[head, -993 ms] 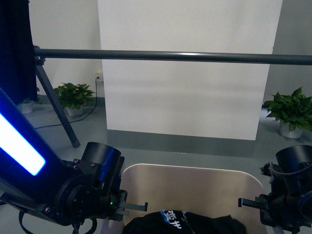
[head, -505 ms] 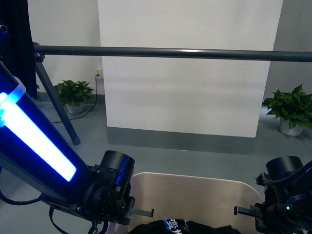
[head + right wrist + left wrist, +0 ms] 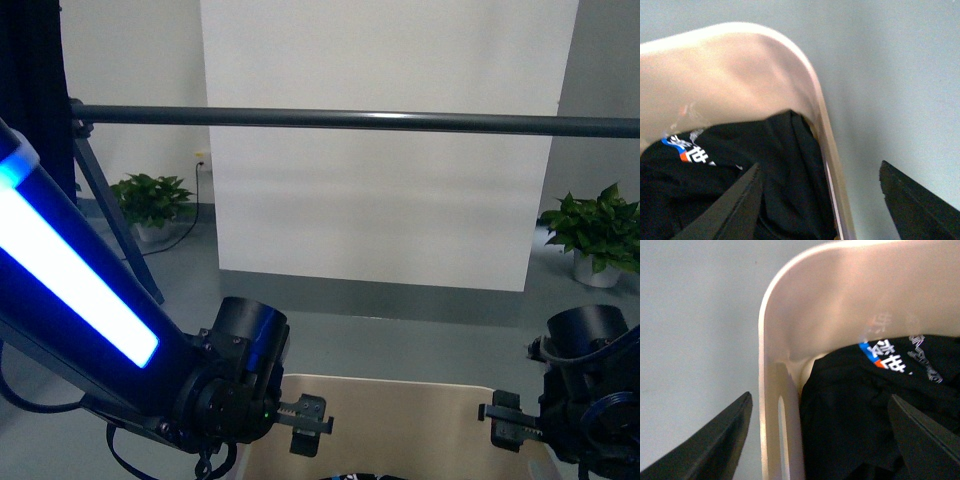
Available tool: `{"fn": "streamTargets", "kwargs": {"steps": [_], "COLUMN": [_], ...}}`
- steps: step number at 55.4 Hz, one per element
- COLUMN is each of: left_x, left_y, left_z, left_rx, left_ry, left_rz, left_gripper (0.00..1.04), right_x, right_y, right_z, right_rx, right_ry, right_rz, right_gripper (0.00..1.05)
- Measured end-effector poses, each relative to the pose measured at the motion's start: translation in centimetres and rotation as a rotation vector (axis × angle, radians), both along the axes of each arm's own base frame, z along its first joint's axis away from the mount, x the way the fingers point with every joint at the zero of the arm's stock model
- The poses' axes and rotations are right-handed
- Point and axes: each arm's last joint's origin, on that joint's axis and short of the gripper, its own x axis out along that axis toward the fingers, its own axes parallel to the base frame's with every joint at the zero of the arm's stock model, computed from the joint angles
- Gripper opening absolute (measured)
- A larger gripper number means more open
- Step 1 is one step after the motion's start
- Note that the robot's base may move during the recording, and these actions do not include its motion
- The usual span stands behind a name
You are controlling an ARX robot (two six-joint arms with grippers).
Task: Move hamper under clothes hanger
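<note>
The hamper [image 3: 400,400] stands on the grey floor [image 3: 400,335] at the low centre of the front view, between the two arms. The rack [image 3: 380,120] runs its long bar straight across, high up and beyond the hamper's far wall. One splayed leg [image 3: 105,210] slants down to the floor at the left. Whether the hamper lies directly beneath the bar cannot be told from here.

A black garment [image 3: 855,410] with white lettering and a blue and orange patch lies inside the hamper, against the wall.

The left tool [image 3: 820,397] is spread wide and released. One finger [image 3: 715,440] hangs outside the rim over the floor and the other over the garment, so the hamper's side wall with its slot handle lies between them, untouched.

The right tool [image 3: 820,167] is likewise spread, straddling the opposite side wall and gripping nothing.

A white panel [image 3: 380,150] stands behind the rack. A plant [image 3: 150,198] sits beyond the leg, and a second one at the far right.
</note>
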Motion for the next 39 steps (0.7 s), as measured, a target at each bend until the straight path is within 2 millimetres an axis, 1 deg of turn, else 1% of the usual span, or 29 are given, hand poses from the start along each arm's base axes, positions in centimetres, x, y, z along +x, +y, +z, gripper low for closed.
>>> {"fn": "streamTargets", "kwargs": {"steps": [4, 5, 8, 12, 16, 22, 25, 28, 30, 33, 34, 37, 39], "left_x": [-0.3, -0.4, -0.7, -1.2, -1.8, -2.9, -3.3, -3.8, -3.9, -4.2, -4.6, -5.4, -6.4], "left_y": [-0.2, -0.2, -0.2, -0.2, 0.0, 0.2, 0.3, 0.3, 0.3, 0.5, 0.8, 1.2, 1.9], "left_z": [2.6, 3.3, 5.4, 7.7, 9.9, 11.9, 12.4, 13.3, 13.5, 13.7, 13.6, 13.3, 13.0], "left_rx": [-0.027, -0.035, -0.054, -0.073, -0.104, -0.121, -0.125, -0.135, -0.125, -0.124, -0.128, -0.143, -0.154], "left_ry": [-0.062, -0.079, -0.130, -0.189, -0.241, -0.310, -0.334, -0.370, -0.398, -0.476, -0.521, -0.574, -0.609], "left_rz": [-0.014, -0.017, -0.021, -0.022, -0.015, 0.002, 0.006, 0.008, 0.019, 0.063, 0.085, 0.095, 0.099], "left_gripper": [0.99, 1.00, 0.98, 0.98, 0.98, 0.98, 0.98, 0.98, 0.97, 0.92, 0.88, 0.83, 0.78], "right_x": [-0.1, -0.1, -0.3, -0.6, -1.1, -2.0, -2.4, -2.9, -3.0, -3.1, -3.1, -3.4, -4.0], "right_y": [-0.1, -0.1, -0.1, 0.0, 0.2, 0.6, 0.8, 1.2, 1.3, 1.4, 1.5, 1.6, 1.6], "right_z": [2.4, 3.1, 5.2, 7.5, 10.1, 12.6, 13.4, 14.5, 14.9, 15.1, 15.1, 14.9, 14.5], "right_rx": [-0.015, -0.020, -0.041, -0.052, -0.067, -0.080, -0.084, -0.082, -0.080, -0.080, -0.079, -0.079, -0.091], "right_ry": [-0.064, -0.084, -0.143, -0.201, -0.266, -0.355, -0.392, -0.436, -0.448, -0.455, -0.475, -0.550, -0.622], "right_rz": [-0.012, -0.015, -0.028, -0.026, -0.030, -0.055, -0.057, -0.054, -0.051, -0.048, -0.025, 0.025, 0.095], "right_gripper": [0.85, 0.89, 0.98, 0.96, 0.97, 0.97, 0.97, 0.97, 0.97, 0.97, 0.95, 0.91, 0.85]}}
